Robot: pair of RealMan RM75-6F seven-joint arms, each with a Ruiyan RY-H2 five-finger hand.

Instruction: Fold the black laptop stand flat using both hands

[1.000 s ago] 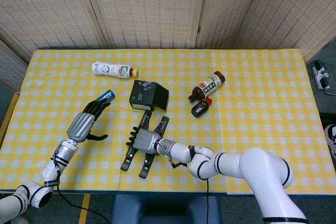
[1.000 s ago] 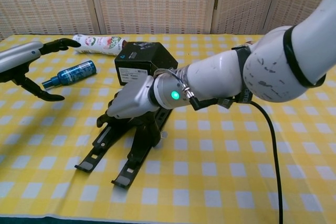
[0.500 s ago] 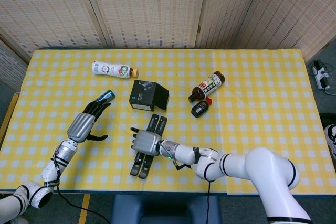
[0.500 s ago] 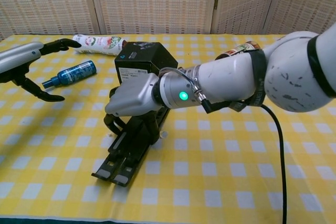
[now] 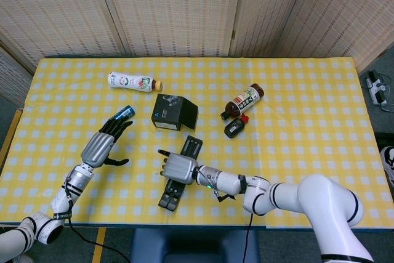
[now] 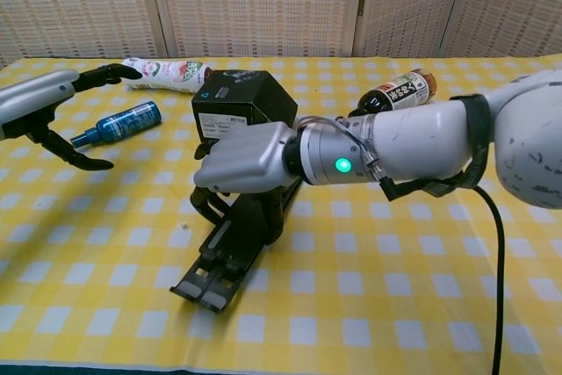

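A yellow-and-white checked table (image 5: 320,103) fills both views, backed by woven folding screens (image 5: 172,10).

At the far left, the left hand (image 5: 101,146) hovers over the cloth near the front-left edge, fingers spread apart and holding nothing. A small blue bottle (image 5: 123,113) lies just beyond its fingertips; in the chest view the bottle (image 6: 117,124) sits between the thumb and the upper fingers without any visible contact. Further back, a white bottle (image 5: 130,81) lies on its side, well apart from the hand.

Near the centre stands a black box (image 5: 174,112). Just in front of it lies the black laptop stand (image 5: 180,173), its two arms drawn together into one narrow strip that runs diagonally toward the front edge of the table; its near end stops short of that edge. The right hand (image 5: 178,167) rests on top of the stand's middle, fingers curled down over it on the left side. In the chest view the hand (image 6: 246,158) covers the stand's upper half.

To the right of the box lie a brown bottle (image 5: 243,100) and a small black object (image 5: 234,128), close together. Beyond them, the right half of the cloth is open to its edge.
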